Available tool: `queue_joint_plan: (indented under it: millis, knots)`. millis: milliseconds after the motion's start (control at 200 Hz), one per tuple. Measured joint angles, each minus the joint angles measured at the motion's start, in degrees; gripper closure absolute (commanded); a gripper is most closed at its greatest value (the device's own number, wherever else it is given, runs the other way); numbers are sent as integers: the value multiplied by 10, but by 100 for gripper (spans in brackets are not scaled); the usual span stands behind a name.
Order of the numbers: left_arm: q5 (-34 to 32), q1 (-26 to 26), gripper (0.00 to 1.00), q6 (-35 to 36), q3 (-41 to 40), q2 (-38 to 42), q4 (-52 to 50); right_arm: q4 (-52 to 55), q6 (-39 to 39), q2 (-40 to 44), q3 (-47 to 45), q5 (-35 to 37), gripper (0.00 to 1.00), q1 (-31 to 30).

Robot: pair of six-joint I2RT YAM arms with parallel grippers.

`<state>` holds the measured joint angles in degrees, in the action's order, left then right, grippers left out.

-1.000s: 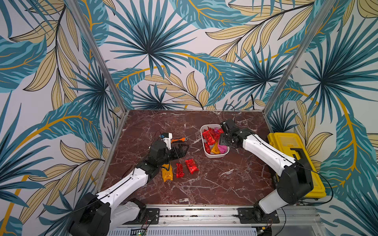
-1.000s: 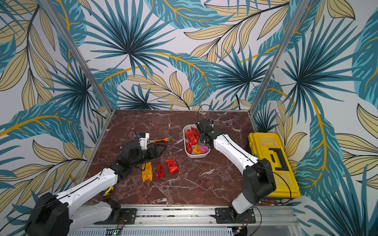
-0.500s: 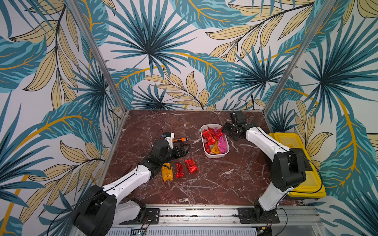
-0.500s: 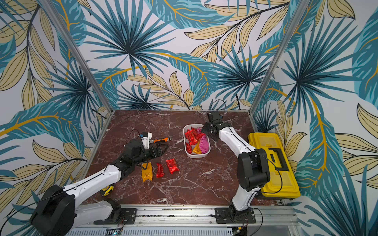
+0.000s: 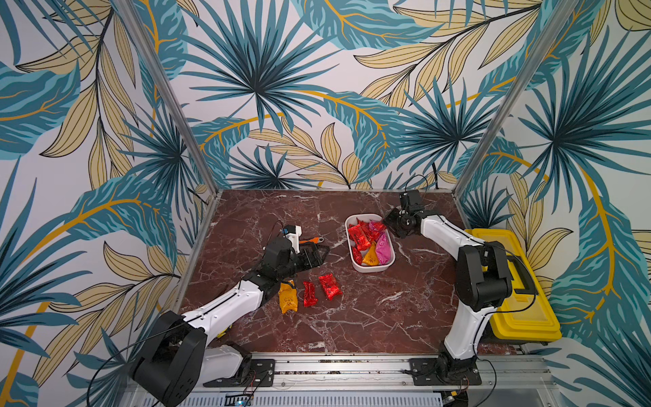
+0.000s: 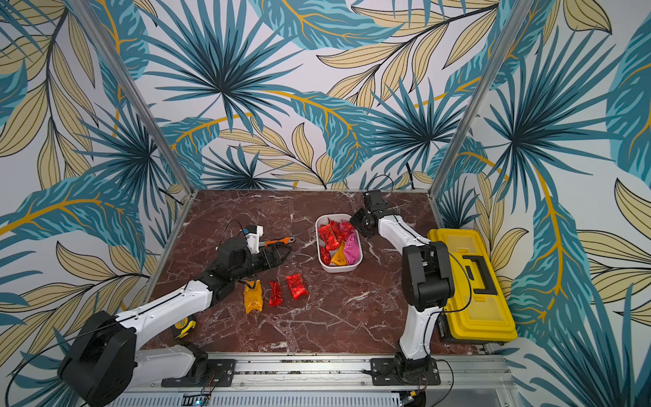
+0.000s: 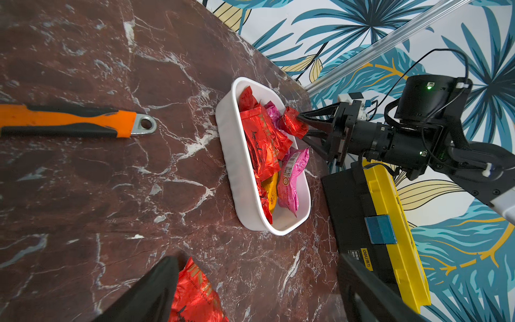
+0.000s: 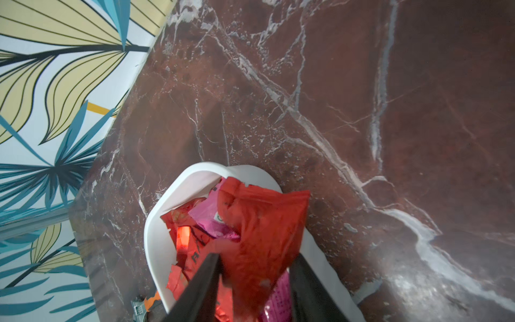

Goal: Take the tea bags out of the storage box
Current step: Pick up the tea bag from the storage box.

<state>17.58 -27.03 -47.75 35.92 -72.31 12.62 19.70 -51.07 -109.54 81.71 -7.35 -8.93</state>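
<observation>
The white storage box [image 5: 367, 269] stands mid-table and holds several red, orange and magenta tea bags [image 5: 360, 236]. My right gripper [image 5: 386, 223] is at the box's far right corner, closing on a red tea bag [image 7: 292, 125] that is still in the pile. In the right wrist view this sachet [image 8: 262, 223] fills the gap between the fingers [image 8: 200, 281]. An orange tea bag [image 5: 287, 298] and two red ones [image 5: 310, 293] [image 5: 330, 286] lie on the table. My left gripper [image 5: 317, 254] hovers open just beyond them, left of the box, holding nothing.
An orange-handled wrench [image 5: 312, 241] lies behind the left gripper. A large yellow toolbox [image 5: 510, 282] stands along the right edge beside the right arm. A yellow tape measure [image 6: 185, 322] sits under the left arm. Patterned walls close in the table.
My right gripper has moved toward the back right corner of the box and is closing on a red tea bag. The left arm has barely moved and its jaws stay open.
</observation>
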Motion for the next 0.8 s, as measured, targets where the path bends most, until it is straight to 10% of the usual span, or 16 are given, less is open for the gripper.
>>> queue_joint_plan:
  millis: [255, 801]
  knots:
    - [5, 8, 6, 2, 0, -1, 0, -11, 5, -1, 1, -14, 91, 0]
    - [-31, 14, 8, -36, -1, 1, -10, 60, 138, 227, -67, -26, 94, -87]
